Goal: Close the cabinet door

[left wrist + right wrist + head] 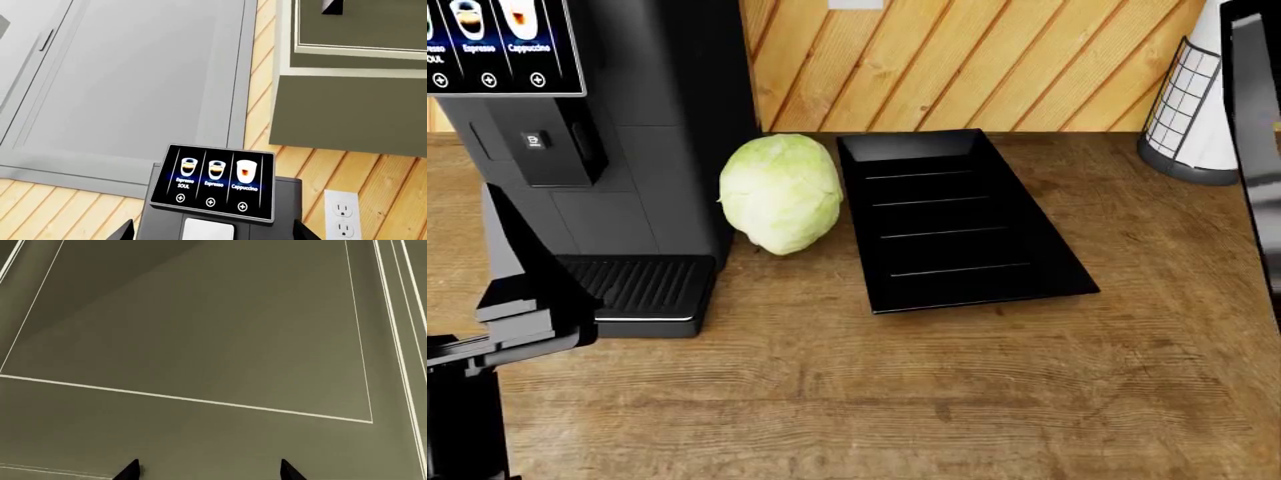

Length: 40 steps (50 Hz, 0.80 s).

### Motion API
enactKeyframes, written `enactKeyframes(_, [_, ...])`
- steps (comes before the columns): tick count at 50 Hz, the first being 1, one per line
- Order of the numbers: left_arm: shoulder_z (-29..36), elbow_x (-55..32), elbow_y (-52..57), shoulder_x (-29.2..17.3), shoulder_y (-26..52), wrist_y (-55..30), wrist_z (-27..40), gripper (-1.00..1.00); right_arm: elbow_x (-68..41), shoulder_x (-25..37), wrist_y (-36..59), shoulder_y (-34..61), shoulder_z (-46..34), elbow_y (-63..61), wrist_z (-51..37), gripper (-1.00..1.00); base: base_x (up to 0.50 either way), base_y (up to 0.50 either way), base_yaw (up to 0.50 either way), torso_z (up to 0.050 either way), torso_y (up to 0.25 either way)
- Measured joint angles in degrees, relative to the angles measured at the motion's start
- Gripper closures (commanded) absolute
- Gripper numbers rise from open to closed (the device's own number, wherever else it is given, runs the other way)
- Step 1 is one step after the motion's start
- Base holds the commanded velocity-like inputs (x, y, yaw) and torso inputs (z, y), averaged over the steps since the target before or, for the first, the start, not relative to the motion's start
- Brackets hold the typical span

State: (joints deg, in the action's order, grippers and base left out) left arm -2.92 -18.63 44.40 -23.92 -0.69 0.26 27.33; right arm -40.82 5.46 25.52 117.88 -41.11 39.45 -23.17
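- Right in front of the right gripper: cabinet door, olive-green recessed panel with pale trim lines, filling the right wrist view; its facing and long axis can't be told.
- Right fingertips well apart, holding nothing.
- Left wrist view: olive cabinet above the coffee machine, beside a grey door.
- Left gripper: tips spread, empty.
- Counter: cabbage between the machine and a black tray.

One cabbage is sitting mid-frame, one black tray is lying right of it, one coffee machine is standing upper left, showing three drink icons, and one wall outlet is showing.
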Motion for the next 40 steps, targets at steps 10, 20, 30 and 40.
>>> enactKeyframes(10, [-0.09, -0.36, -0.04, -0.24, 0.1, -0.12, 0.13, -1.0, 3.04, -2.97, -2.56, 2.11, -1.02, 9.05, 2.97, -1.0, 0.0, 0.0, 0.0, 0.0, 0.0])
enactKeyframes(20, [-0.1, -0.57, -0.1, -0.44, 0.12, -0.17, 0.24, -1.0, 4.69, -4.96, -2.58, 3.63, -1.96, 13.03, 3.27, -1.0, 0.01, 0.0, 0.0, 0.0, 0.0])
enactKeyframes(30, [-0.02, -0.55, -0.34, -0.56, 0.05, 0.04, 0.26, -1.0, 6.62, -5.45, -1.15, 3.87, -0.75, 12.99, 3.42, -1.0, 0.01, 0.0, 0.0, 0.0, 0.0])
enactKeyframes(40, [0.09, -0.5, -0.51, -0.65, -0.05, 0.22, 0.33, -1.0, 9.26, -5.45, 1.33, 3.7, 2.67, 12.12, 4.67, -1.0, 0.0, 0.0, 0.0, 0.0, 0.0])
